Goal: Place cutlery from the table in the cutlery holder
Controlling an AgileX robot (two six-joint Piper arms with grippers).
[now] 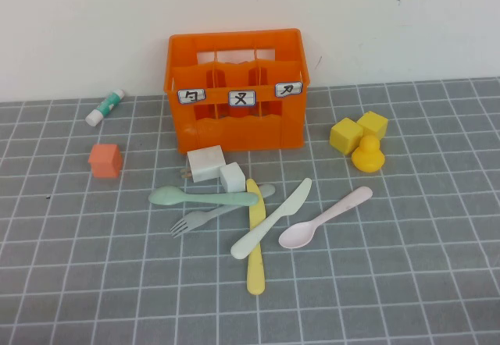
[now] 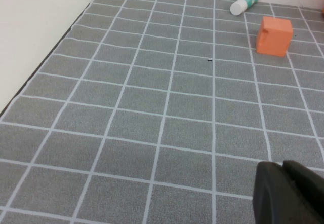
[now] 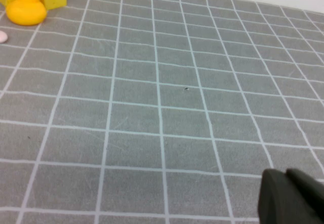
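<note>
The orange cutlery holder [image 1: 234, 87] stands at the back middle of the grey grid table [image 1: 414, 282], its compartments empty as far as I see. In front of it lie the mint spoon [image 1: 199, 197], grey fork [image 1: 215, 214], yellow knife [image 1: 255, 240], white knife [image 1: 271, 218] and pink spoon [image 1: 324, 218], partly crossing. Neither gripper shows in the high view. My left gripper [image 2: 281, 164] is shut and empty over bare table to the left. My right gripper [image 3: 283, 172] is shut and empty over bare table to the right.
Two white cubes [image 1: 206, 163] sit between holder and cutlery. An orange cube [image 1: 105, 161] and green-capped tube [image 1: 105, 107] lie at the left. Yellow cubes [image 1: 345, 136] and a yellow duck [image 1: 367, 155] sit at the right. A pale wall stands behind.
</note>
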